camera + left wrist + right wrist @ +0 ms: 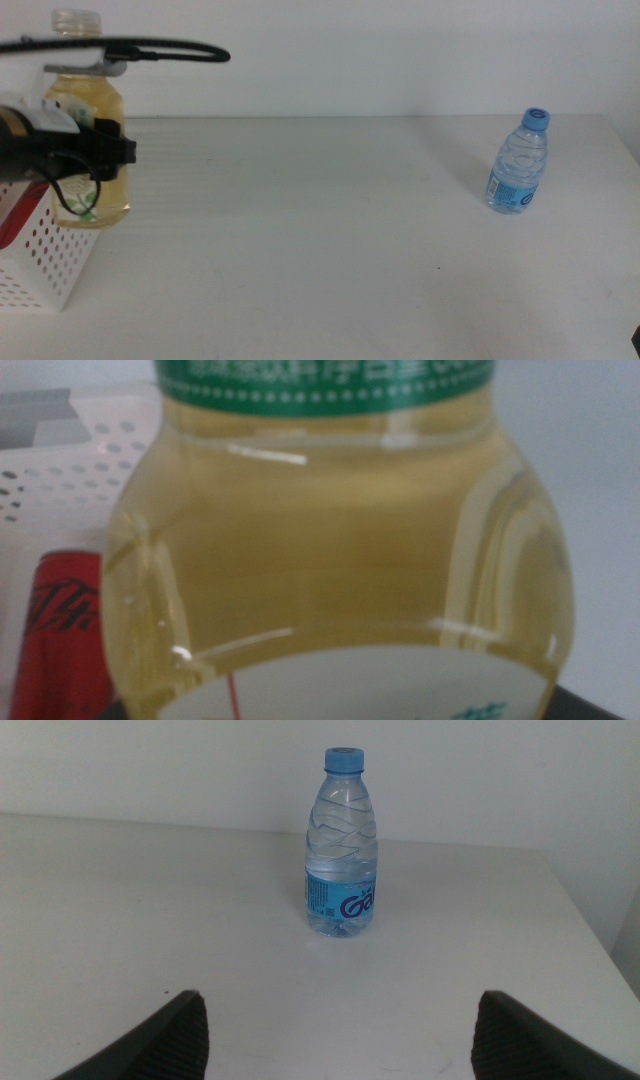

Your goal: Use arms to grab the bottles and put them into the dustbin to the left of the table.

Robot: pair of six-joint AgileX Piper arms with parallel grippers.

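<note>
My left gripper (pixel 100 150) is shut on the yellow bottle (pixel 88 150), holding it upright in the air at the far left, over the near corner of the white perforated dustbin (pixel 45 265). The left wrist view is filled by the yellow bottle (pixel 340 560). Beside it a red can (pixel 58 635) lies inside the dustbin (pixel 70 450). The small clear water bottle (pixel 520 165) with a blue cap stands upright at the table's far right. My right gripper (pixel 340 1008) is open and raised, well short of the water bottle (pixel 342 845).
A thick black cable (pixel 130 48) arches over the yellow bottle's neck. The off-white table (pixel 300 240) stretches bare between the dustbin and the water bottle. The table's right edge runs close to the water bottle.
</note>
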